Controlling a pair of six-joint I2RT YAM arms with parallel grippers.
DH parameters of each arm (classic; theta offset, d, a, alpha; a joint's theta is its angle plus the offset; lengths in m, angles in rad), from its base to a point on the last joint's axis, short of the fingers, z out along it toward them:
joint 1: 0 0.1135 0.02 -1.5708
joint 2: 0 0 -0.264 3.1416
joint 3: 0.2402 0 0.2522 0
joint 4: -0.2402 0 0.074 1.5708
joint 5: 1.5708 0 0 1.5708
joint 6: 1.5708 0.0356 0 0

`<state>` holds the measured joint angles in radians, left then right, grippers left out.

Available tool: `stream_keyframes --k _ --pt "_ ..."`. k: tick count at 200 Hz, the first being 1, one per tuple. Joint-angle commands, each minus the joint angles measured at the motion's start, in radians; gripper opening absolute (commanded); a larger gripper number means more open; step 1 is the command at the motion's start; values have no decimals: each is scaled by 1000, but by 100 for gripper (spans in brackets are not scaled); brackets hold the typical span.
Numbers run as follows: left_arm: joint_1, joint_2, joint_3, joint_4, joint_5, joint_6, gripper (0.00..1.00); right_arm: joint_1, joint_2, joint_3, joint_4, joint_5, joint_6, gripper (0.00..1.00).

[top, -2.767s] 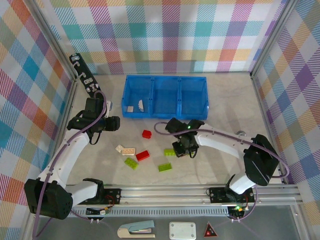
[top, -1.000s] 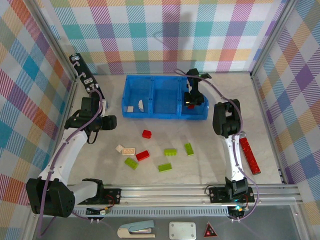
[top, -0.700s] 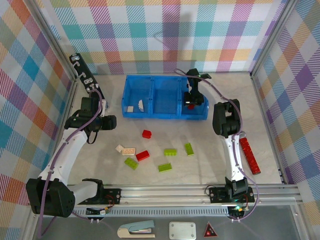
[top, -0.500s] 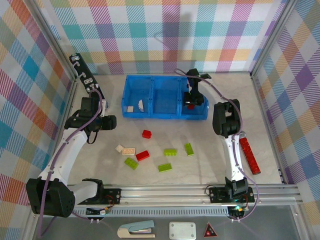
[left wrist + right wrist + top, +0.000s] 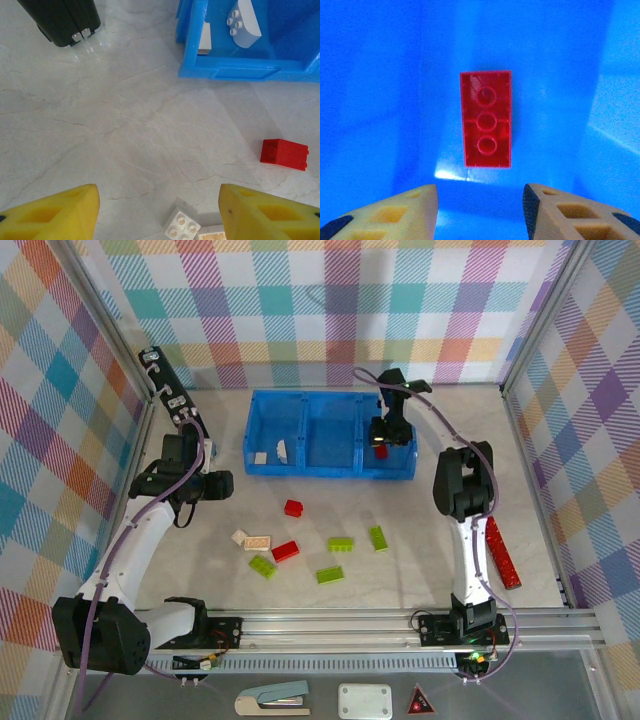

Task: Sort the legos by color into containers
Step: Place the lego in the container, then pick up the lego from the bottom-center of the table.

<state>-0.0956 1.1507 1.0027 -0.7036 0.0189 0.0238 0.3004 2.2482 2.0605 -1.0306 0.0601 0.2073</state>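
The blue tray (image 5: 330, 471) stands at the back of the table. My right gripper (image 5: 383, 436) hangs open over its right compartment. Just beyond my open right gripper (image 5: 480, 210) a red brick (image 5: 486, 119) lies underside up on the blue floor, free of the fingers. Two white bricks (image 5: 282, 450) lie in the left compartment. My left gripper (image 5: 215, 485) is open and empty above the table, left of the tray; in the left wrist view the left gripper (image 5: 159, 215) has a white brick (image 5: 181, 226) between its fingers' line. Loose red (image 5: 293, 507), green (image 5: 341, 544) and cream (image 5: 258, 542) bricks lie mid-table.
A long red studded strip (image 5: 500, 552) lies by the right arm. A black bar (image 5: 168, 392) leans along the left wall, and the black bar (image 5: 62, 20) appears at the top left of the left wrist view. The tray corner (image 5: 240, 70) and a red brick (image 5: 284, 153) lie ahead of my left gripper.
My right arm swung from the table's middle to the tray's right compartment, and a red brick now lies there out of its jaws. The left arm has barely moved.
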Motion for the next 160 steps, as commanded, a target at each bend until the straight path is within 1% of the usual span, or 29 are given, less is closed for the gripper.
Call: stream_keyframes --k 1,19,36,73,110,160 --pt "12 -13 -11 17 22 12 64 6 -90 -61 -32 -23 27 50" --pt "12 -13 -13 18 26 12 64 18 -151 -125 -22 -25 33 50" --pt "13 -9 -13 21 20 10 67 33 -213 -191 -13 -25 43 50" --pt "13 6 -4 22 54 10 67 69 -356 -368 24 -25 71 50" --pt "13 4 -1 22 41 5 68 131 -472 -529 46 -13 113 51" --pt "14 14 11 15 24 -5 67 228 -588 -737 87 9 195 51"
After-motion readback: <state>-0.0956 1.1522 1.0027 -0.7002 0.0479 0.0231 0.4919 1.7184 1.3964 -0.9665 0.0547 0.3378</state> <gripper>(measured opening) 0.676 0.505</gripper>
